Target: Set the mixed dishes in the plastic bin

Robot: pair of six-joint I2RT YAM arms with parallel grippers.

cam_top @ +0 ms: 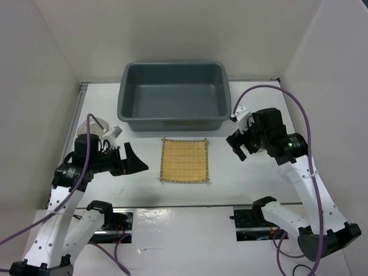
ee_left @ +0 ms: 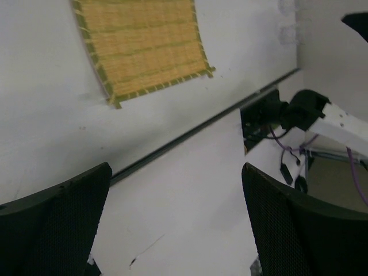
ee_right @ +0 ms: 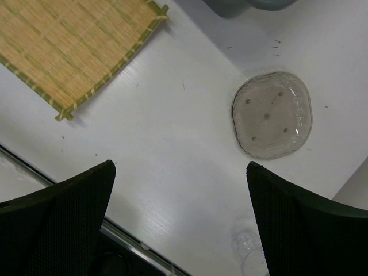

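Observation:
The yellow woven mat [cam_top: 184, 160] lies flat on the white table, just in front of the grey plastic bin [cam_top: 172, 95], whose visible inside holds nothing. My left gripper [cam_top: 137, 162] is open and empty, left of the mat; the mat also shows in the left wrist view [ee_left: 144, 46]. My right gripper [cam_top: 234, 146] is open and empty, right of the mat. In the right wrist view a translucent brownish plate [ee_right: 271, 122] and a clear glass cup [ee_right: 250, 247] sit on the table beyond the open jaws, with the mat [ee_right: 75, 46] at upper left. Another brownish plate [cam_top: 96, 122] lies behind my left arm.
White walls close in the table on the left, back and right. The arm bases [cam_top: 253, 215] and cables sit along the near edge. A bin corner [ee_right: 241, 6] shows at the top of the right wrist view.

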